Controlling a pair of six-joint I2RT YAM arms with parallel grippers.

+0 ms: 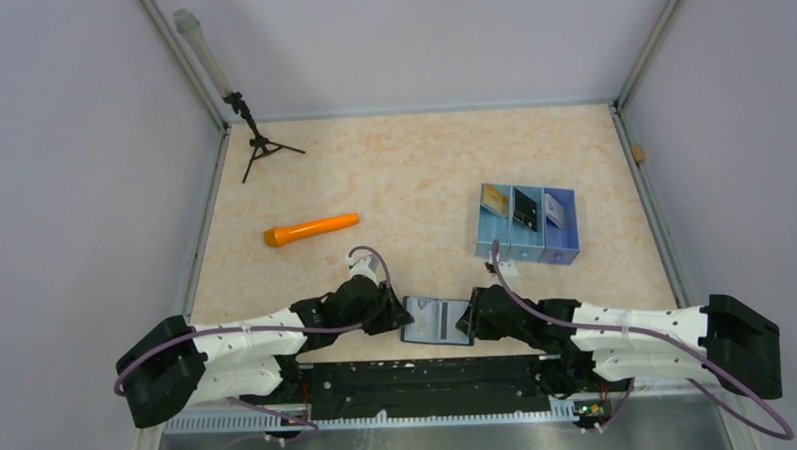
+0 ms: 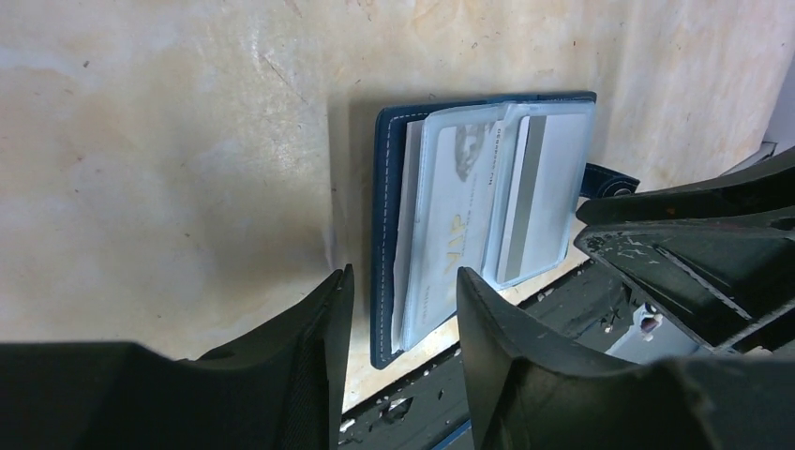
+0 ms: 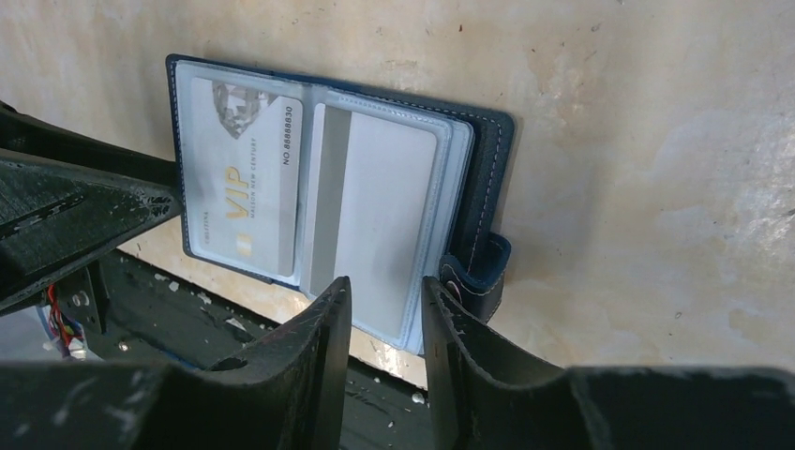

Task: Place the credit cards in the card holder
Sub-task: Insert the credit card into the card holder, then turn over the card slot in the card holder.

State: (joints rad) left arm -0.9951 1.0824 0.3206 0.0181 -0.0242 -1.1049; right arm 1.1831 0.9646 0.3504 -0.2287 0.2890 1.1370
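The navy card holder (image 1: 436, 320) lies open at the near edge of the marbled table (image 1: 422, 164), flanked by both arms, with a white VIP card (image 3: 242, 178) and a striped card (image 3: 370, 211) showing in its clear sleeves. The left gripper (image 2: 403, 281), jaws part-open and holding nothing, points at the holder's left edge. The right gripper (image 3: 386, 286), its gap narrower and likewise empty, sits at the right-hand sleeve beside the snap strap (image 3: 473, 272).

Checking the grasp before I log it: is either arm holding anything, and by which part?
Neither is: the left gripper and right gripper each straddle the open card holder's near edge, fingers apart.
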